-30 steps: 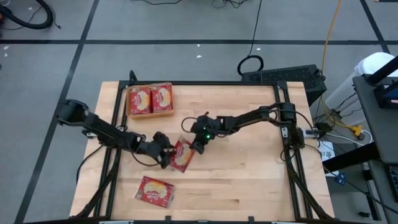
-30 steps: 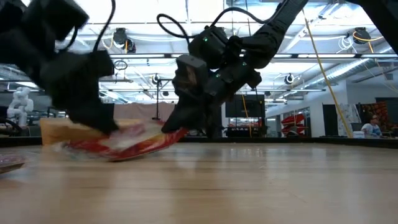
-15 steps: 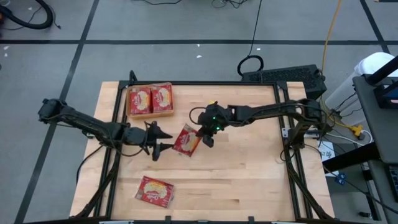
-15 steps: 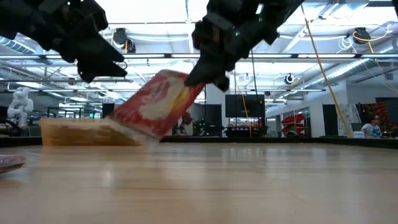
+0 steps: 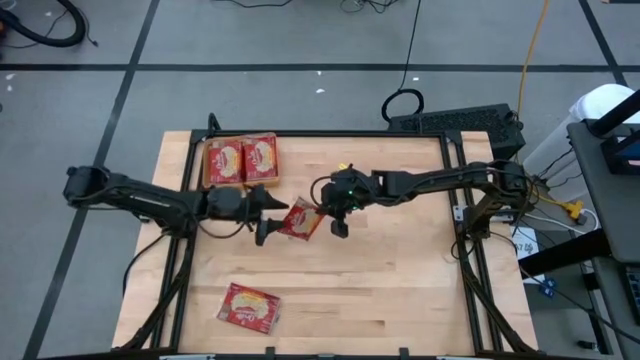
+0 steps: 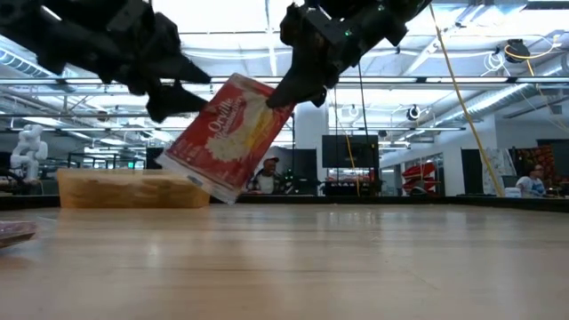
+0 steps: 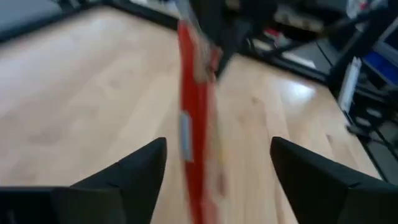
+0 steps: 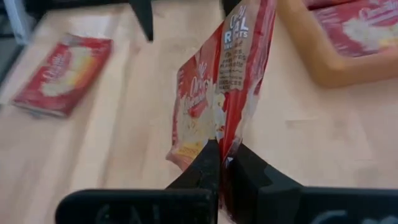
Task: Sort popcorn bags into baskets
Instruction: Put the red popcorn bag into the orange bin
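Observation:
A red popcorn packet [image 5: 298,221] [image 6: 227,138] is up in the air over the table's middle, held by my right gripper [image 5: 323,216] [image 8: 221,163], which is shut on it. My left gripper [image 5: 264,217] [image 7: 217,180] is open just left of the packet. Its two fingers stand either side of the packet's edge [image 7: 194,143], and I see no touch. The orange bin [image 5: 241,181] [image 8: 336,59] sits at the far left and holds two packets. Another packet [image 5: 248,307] [image 8: 61,73] lies flat near the table's near edge. My right gripper pinches the packet between its two fingers at one end [image 8: 219,144], by the upper corner [image 6: 277,96]. The fingers come slanting down from the table's right. The packet is lifted clear and hangs tilted below them, its lower end [image 6: 200,178] toward the left arm.
The bin [image 6: 133,188] lies behind and left of the held packet. Bare wood table [image 5: 400,290] stretches across the right and near side. Black frame rails run along the table's left and right edges.
My right gripper has risen and drawn slightly toward the far edge, lifting the packet off the table so it now hangs tilted and clear. My left gripper came off the packet's left end, rose, and moved toward the far edge, now level with the packet.

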You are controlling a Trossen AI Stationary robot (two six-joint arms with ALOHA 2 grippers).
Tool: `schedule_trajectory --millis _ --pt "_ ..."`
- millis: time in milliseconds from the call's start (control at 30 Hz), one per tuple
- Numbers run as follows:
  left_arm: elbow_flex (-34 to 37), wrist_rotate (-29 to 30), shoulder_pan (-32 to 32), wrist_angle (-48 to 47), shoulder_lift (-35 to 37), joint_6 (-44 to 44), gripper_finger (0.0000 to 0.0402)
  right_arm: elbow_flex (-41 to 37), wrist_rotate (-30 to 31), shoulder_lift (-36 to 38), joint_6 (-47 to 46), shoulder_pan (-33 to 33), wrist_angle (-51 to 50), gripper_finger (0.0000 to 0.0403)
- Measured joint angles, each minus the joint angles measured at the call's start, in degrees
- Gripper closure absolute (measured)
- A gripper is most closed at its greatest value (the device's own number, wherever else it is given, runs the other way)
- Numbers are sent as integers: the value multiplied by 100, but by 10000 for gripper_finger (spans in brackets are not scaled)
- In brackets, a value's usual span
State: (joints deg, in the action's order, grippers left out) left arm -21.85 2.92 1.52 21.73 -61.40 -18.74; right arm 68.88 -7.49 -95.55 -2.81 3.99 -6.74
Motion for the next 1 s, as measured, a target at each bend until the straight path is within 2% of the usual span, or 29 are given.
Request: schedule_trajectory --millis 333,500,600,733,900,1000 --pt "0 -1279 -1047 574 -745 -20 232 0 44 -4 1000 59 330 394" --pt "0 -1850 -1157 1012 -932 62 319 0 59 -30 1082 59 582 393" --pt "0 -1919 -1166 1002 -886 72 378 0 384 -39 949 -21 631 389" --pt "4 -2037 -1159 824 -534 91 376 2 946 65 634 -196 687 355" --pt "4 -1973 -1162 148 292 426 379 -2 1937 488 209 -443 431 281" --pt "4 -1848 -1157 -306 822 628 385 -172 2262 702 44 -549 563 242"
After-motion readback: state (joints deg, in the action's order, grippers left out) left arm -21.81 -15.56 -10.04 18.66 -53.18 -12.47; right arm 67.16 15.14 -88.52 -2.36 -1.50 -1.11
